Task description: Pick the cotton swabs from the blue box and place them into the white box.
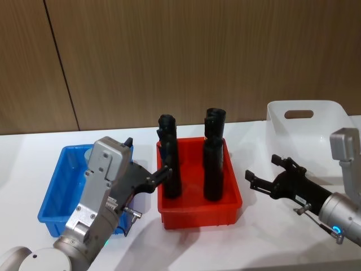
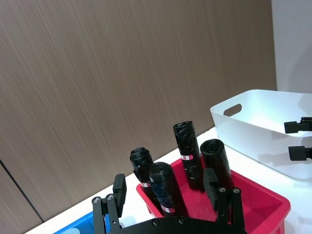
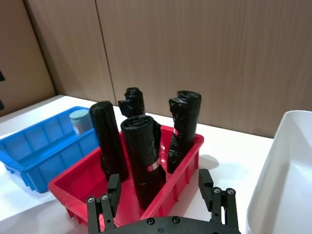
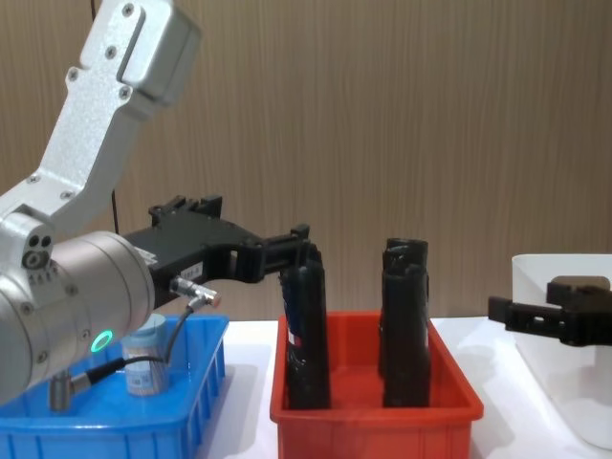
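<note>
Far left on the table, the blue box (image 1: 53,197) had one jar of cotton swabs (image 4: 145,375) standing in its back corner nearest the red bin (image 1: 197,217) — not picked up yet. The left gripper (image 2: 165,186) hung over the gap between those two, jaws wide apart and empty, probably lining up. The right gripper (image 1: 261,167), also spread open with nothing in it, hung beside the white box (image 1: 316,135) — moving slowly.

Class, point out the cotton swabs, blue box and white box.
cotton swabs (image 3: 80,117): right wrist view, jar's lid.
blue box (image 3: 48,156): right wrist view, ribbed side wall.
white box (image 1: 310,135): head view, wall below the handle cut-out.
</note>
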Robot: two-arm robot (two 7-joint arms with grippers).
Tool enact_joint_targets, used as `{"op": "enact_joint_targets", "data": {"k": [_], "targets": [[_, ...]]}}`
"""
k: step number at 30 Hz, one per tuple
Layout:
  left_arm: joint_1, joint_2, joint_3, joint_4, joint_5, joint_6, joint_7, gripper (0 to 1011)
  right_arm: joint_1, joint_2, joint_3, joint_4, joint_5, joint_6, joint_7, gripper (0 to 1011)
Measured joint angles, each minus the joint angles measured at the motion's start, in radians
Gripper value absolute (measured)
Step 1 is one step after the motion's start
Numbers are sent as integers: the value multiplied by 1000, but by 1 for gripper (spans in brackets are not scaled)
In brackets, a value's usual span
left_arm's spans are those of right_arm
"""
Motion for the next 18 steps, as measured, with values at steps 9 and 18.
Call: {"op": "enact_joint_targets", "data": {"k": [9, 18], "targets": [[0, 0, 0, 0, 0, 0, 0, 999, 49, -13, -10, 66, 6, -14, 83, 1002], [0, 0, 0, 0, 0, 0, 0, 1000, 101, -34, -29, 123, -10, -17, 130, 1002]]}}
